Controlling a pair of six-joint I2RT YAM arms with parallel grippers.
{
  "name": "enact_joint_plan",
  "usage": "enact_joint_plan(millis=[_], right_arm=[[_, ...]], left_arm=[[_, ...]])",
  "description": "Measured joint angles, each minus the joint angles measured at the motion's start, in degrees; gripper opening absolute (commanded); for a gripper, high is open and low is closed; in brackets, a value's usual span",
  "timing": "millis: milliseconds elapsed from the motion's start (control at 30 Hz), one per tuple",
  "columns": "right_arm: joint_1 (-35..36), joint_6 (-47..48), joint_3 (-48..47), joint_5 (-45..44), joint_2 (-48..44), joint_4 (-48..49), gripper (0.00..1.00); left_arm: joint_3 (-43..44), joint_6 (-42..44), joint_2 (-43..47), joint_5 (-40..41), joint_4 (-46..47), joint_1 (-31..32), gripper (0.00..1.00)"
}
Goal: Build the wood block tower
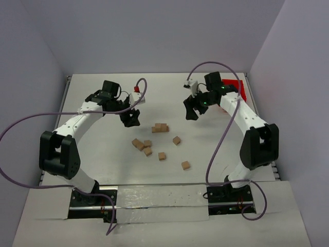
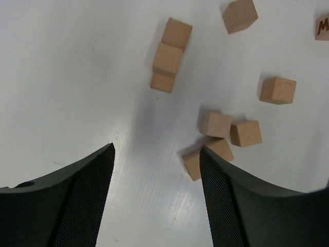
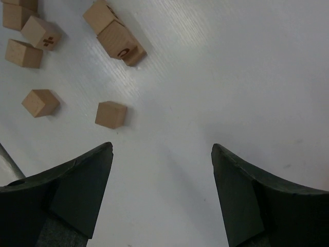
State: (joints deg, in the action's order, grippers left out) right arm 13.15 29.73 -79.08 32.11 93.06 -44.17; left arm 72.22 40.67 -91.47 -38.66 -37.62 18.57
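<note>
One white worktop (image 1: 164, 92) carries everything here. The left arm (image 1: 85, 117) and the right arm (image 1: 248, 119) reach over it from the near edge, and a red bin (image 1: 237, 85) sits behind the right arm at the far right.

The left end effector (image 1: 131, 118) hangs just left of the cubes with its fingers apart. Its wrist view shows mostly bare white surface in the gap. The right end effector (image 1: 194, 109) hovers to their right, likewise spread and holding nothing.

The tower (image 1: 160, 127) looks partly built. It is a short row of about three cubes laid touching side by side with more set on top, near the middle of the worktop between the two end effectors.

The other wood blocks (image 1: 144, 146) lie loose, nearer the arm bases. Four huddle together on the left, one (image 1: 176, 140) sits just right of the row, and two more (image 1: 162, 156) lie apart toward the front.

The base course and part of the second seem laid. About seven cubes remain to be picked up and stacked, so most of the building is ahead.
</note>
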Motion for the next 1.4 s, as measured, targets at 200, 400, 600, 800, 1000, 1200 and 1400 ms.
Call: enact_joint_plan(millis=[200,400,600,800,1000,1200,1400], right_arm=[[7.4,5.6,-5.6,-1.1,8.3,-0.6,0.87],[13.0,8.4,-7.7,-2.9,13.1,0.9,0.85],[17.3,10.5,-7.5,-5.9,14.2,3.7,0.82],[19.4,14.5,-5.9,-6.6,14.2,6.0,0.81],[19.6,21.1,-5.3,-5.9,14.7,5.7,0.81],[19.6,25.9,-5.4,-5.0,17.3,4.9,0.8],[19.6,29.2,-7.8,-3.9,20.3,2.0,0.78]], left_arm=[[-4.2,-5.0,-0.3,-5.5,-0.2,-8.1,0.72],[-8.0,-9.3,-0.3,-8.3,1.9,-13.1,0.72],[-12.3,-12.0,0.4,-9.0,5.7,-14.2,0.72],[-14.5,-13.5,0.6,-9.8,8.6,-14.3,0.72],[-14.5,-13.7,0.6,-10.3,10.4,-14.3,0.72],[-14.6,-13.7,0.6,-10.9,11.3,-14.3,0.73],[-14.8,-13.7,0.6,-11.0,11.8,-14.3,0.74]])
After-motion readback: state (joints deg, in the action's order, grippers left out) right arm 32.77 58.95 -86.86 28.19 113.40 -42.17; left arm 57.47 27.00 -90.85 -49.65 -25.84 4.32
